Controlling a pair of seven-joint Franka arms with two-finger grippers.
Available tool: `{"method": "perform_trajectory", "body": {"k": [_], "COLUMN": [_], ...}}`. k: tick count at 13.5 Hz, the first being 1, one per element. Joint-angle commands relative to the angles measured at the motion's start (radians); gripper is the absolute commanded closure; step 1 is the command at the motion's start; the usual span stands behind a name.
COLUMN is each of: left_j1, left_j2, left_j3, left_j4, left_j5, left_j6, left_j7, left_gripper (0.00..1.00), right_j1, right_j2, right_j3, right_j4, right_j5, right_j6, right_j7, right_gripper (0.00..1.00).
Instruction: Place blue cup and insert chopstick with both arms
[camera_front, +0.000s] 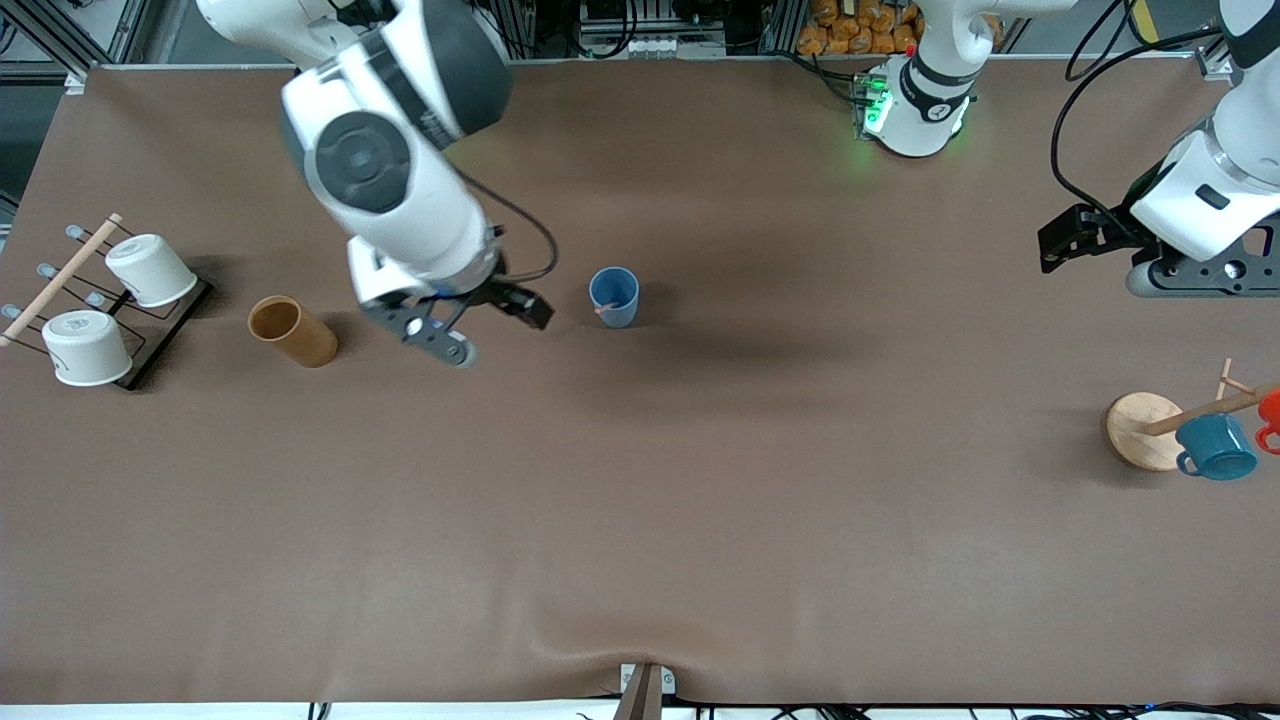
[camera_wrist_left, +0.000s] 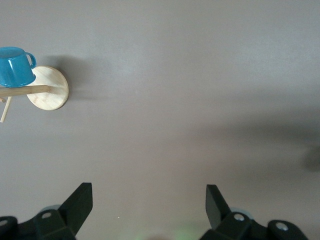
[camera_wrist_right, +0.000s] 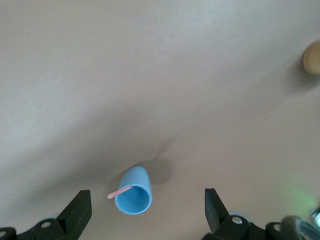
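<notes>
One small, smooth, matte light-blue cup (camera_front: 614, 296) (camera_wrist_right: 133, 190) stands upright on the brown cloth-covered table (camera_front: 700, 500), much nearer the right arm's end than the left's. A thin pale-pink chopstick (camera_front: 606, 309) (camera_wrist_right: 119, 191) leans inside it, only its tip showing over the rim; the rest is hidden by the cup wall.

The right gripper (camera_front: 480, 325) (camera_wrist_right: 145, 212) hangs over the table just beside the cup, toward the right arm's end, its black fingers spread wide and empty. The left gripper (camera_front: 1085, 240) (camera_wrist_left: 149, 207) waits over bare cloth at the left arm's end, fingers likewise apart, holding nothing.

A tan cylindrical cup (camera_front: 292, 331) stands upright near two white tubs (camera_front: 120, 300) tipped on a wire-and-dowel rack (camera_front: 150, 340). A glossy teal handled mug (camera_front: 1216, 446) (camera_wrist_left: 16, 66) hangs on a round-based wooden stand (camera_front: 1140, 430) (camera_wrist_left: 49, 90), cut off at the front view's edge beside a partly seen orange thing (camera_front: 1270, 415).
</notes>
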Motion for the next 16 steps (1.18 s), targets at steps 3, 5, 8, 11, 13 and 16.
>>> {"method": "perform_trajectory", "body": {"k": [3, 5, 8, 11, 13, 16], "left_j1": [-0.003, -0.002, -0.002, -0.002, -0.002, -0.002], "left_j2": [0.003, 0.003, 0.001, 0.003, 0.001, 0.001], "left_j3": [-0.022, -0.025, -0.025, -0.025, -0.026, -0.025], "left_j4": [0.008, 0.008, 0.008, 0.008, 0.006, 0.006], "left_j5": [-0.003, -0.003, -0.003, -0.003, -0.003, -0.003], "left_j6": [0.009, 0.008, 0.008, 0.008, 0.008, 0.008], "left_j7": [0.003, 0.003, 0.003, 0.001, 0.001, 0.001], "left_gripper": [0.0, 0.0, 0.0, 0.0, 0.0, 0.0], "right_j1": [-0.133, -0.167, -0.207, -0.245, -0.288, -0.343], "right_j2": [-0.014, -0.032, -0.044, -0.07, -0.099, -0.174], "right_j3": [0.012, 0.012, 0.012, 0.012, 0.012, 0.012], "right_j4": [0.002, 0.002, 0.002, -0.007, -0.018, -0.05], "right_j5": [-0.002, -0.005, -0.005, -0.047, -0.063, -0.065], "right_j6": [-0.056, -0.054, -0.054, -0.065, -0.079, -0.088], "right_j7": [-0.283, -0.36, -0.423, -0.489, -0.569, -0.716], "right_gripper": [0.0, 0.0, 0.0, 0.0, 0.0, 0.0]}}
